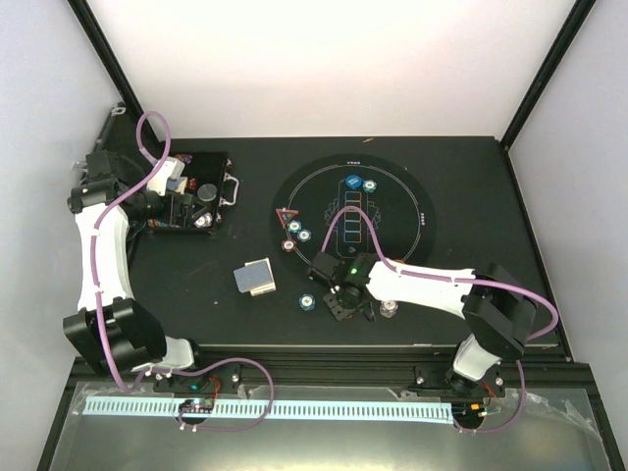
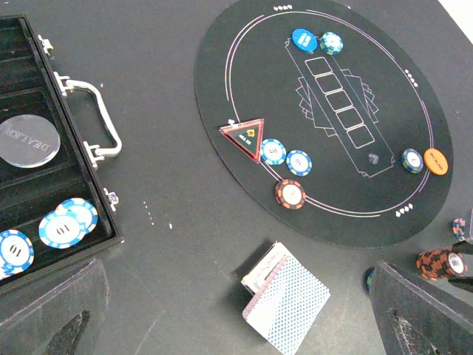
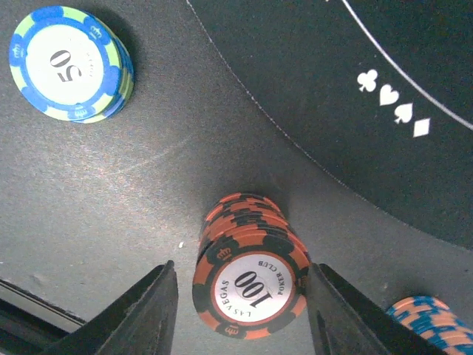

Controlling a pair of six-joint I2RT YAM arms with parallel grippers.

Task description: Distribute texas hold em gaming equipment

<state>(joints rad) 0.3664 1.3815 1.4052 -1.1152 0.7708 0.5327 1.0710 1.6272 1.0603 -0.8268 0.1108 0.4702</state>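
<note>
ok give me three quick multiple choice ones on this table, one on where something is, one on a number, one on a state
1. Where is the deck of cards?
A) on the round mat
B) on the table, between the case and the mat
C) inside the case

2. What number is on the red and black chip stack between the fingers of the right tool?
A) 10
B) 50
C) 100

3. The case is:
A) shut
B) open with chips in it
C) upside down

Answers:
1 B, the deck lies off the mat's edge, on bare tabletop.
2 C, the top chip reads 100.
3 B, blue chips show in its trays.
</note>
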